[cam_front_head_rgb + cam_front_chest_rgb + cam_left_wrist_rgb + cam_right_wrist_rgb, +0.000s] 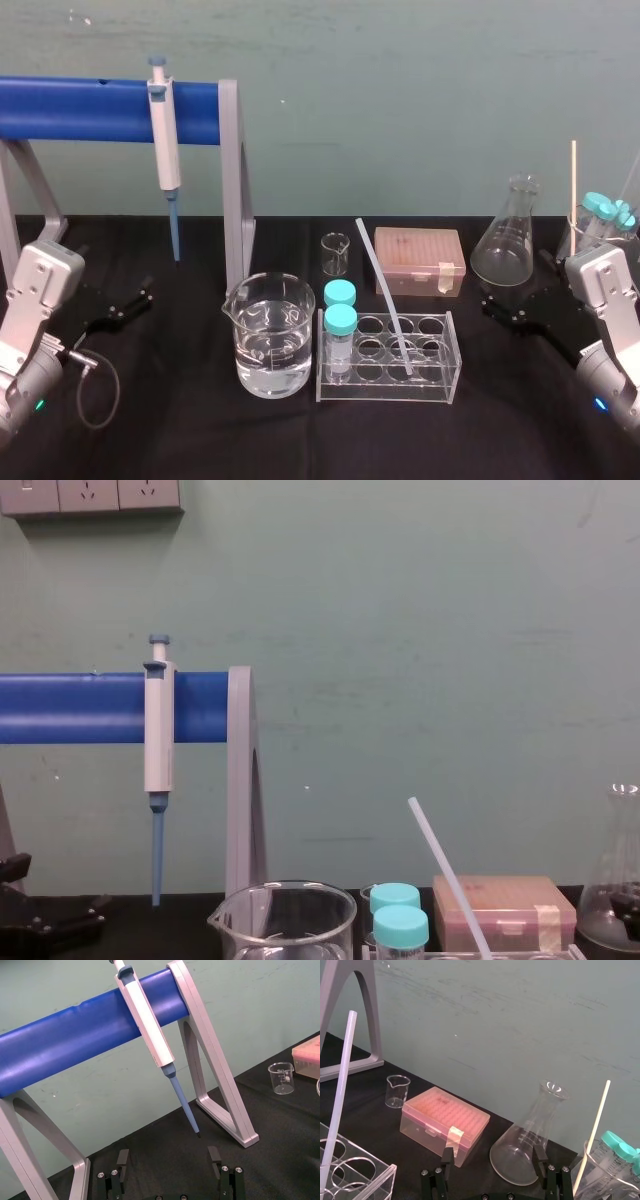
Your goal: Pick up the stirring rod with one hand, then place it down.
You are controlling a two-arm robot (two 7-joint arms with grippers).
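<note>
Both arms are waiting low at the table's (180, 430) sides with jaws spread wide, holding nothing: the left gripper (168, 1152) facing the hanging pipette (163, 140), the right gripper (493, 1152) facing the flask (505, 245). Between them, the stirring rod (385, 295) is leaning tilted in the clear tube rack (440, 385).

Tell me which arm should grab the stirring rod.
Right. The right gripper sits open, nearer the rod leaning in the rack. The left gripper is farther off, and the beaker stands between it and the rod.
</note>
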